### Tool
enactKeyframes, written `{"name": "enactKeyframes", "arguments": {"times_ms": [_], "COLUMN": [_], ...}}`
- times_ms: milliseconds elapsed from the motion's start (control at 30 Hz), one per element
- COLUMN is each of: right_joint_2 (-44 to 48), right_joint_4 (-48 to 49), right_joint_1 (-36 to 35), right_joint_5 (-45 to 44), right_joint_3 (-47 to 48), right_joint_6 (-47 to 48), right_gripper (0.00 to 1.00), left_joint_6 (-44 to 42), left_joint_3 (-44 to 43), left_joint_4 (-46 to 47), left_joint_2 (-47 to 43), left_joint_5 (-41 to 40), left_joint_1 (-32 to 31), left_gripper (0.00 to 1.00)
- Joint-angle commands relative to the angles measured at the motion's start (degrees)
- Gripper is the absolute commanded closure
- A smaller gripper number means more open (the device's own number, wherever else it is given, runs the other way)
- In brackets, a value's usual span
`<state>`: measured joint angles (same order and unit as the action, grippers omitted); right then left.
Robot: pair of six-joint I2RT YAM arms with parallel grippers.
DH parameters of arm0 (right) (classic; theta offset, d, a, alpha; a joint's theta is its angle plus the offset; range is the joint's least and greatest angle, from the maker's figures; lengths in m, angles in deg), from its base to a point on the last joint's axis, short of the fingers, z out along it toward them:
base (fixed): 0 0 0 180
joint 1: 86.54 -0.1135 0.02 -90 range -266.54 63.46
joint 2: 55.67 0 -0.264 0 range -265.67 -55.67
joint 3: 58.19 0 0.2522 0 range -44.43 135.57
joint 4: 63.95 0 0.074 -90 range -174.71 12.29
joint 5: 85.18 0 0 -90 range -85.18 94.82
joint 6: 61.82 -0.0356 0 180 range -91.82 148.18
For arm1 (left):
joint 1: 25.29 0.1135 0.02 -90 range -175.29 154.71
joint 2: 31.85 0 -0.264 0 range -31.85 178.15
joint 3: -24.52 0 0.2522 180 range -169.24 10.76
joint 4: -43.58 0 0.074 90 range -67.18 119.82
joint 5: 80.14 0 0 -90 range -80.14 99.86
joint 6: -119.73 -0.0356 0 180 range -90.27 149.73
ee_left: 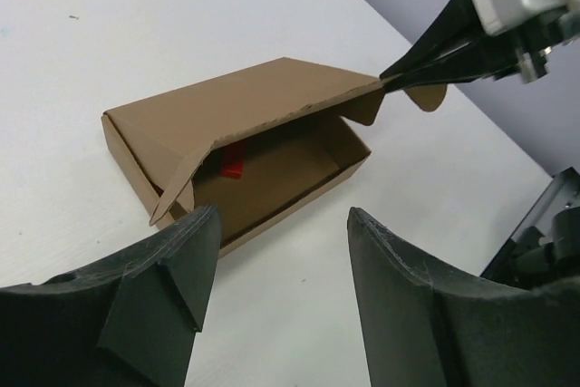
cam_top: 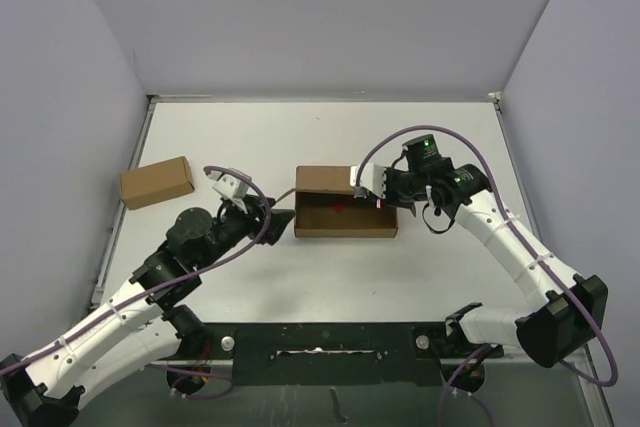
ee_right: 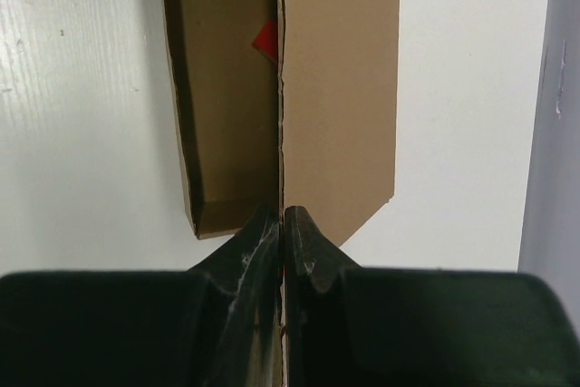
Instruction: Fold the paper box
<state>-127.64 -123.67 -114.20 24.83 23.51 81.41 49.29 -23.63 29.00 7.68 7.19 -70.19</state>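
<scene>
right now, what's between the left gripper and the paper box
Only bare white table lies between the left gripper and the paper box, clearest in the left wrist view.

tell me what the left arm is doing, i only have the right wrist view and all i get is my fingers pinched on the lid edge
observer: the left gripper is open and holds nothing. it faces the left short end of the paper box.
operator: ok, is the lid lying flat or up
observer: up at a slant. in the left wrist view the lid leans over the open box, about half closed, with the right gripper pinching it at one corner.
</scene>
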Motion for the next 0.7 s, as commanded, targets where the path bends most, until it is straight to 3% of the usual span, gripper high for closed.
{"name": "enactKeyframes", "arguments": {"times_ms": [0,200,367,500,667], "right_joint_2": [2.7,3.4,3.7,3.8,3.3], "right_joint_4": [-0.6,-0.6,0.3,1.5,3.3], "right_joint_1": [0.5,0.4,0.2,0.0,-0.4], "right_joint_5": [2.7,4.9,6.3,7.6,8.2], "right_joint_3": [-1.0,-3.7,-6.4,-9.3,-11.5], "right_joint_6": [1.0,1.4,1.4,1.5,0.9], "right_gripper": [0.98,0.98,0.97,0.97,0.95], "left_joint_6": [3.0,5.0,8.0,10.4,10.9], "left_joint_3": [-6.7,-12.0,-13.2,-13.2,-14.7], "left_joint_4": [-3.4,-3.4,-1.1,2.2,3.8], "left_joint_2": [0.6,8.7,15.2,19.6,25.3], "left_joint_5": [2.5,4.6,9.7,14.2,16.0], "left_joint_1": [0.4,2.2,7.2,11.0,11.5], "left_gripper": [0.44,0.43,0.44,0.50,0.57]}}
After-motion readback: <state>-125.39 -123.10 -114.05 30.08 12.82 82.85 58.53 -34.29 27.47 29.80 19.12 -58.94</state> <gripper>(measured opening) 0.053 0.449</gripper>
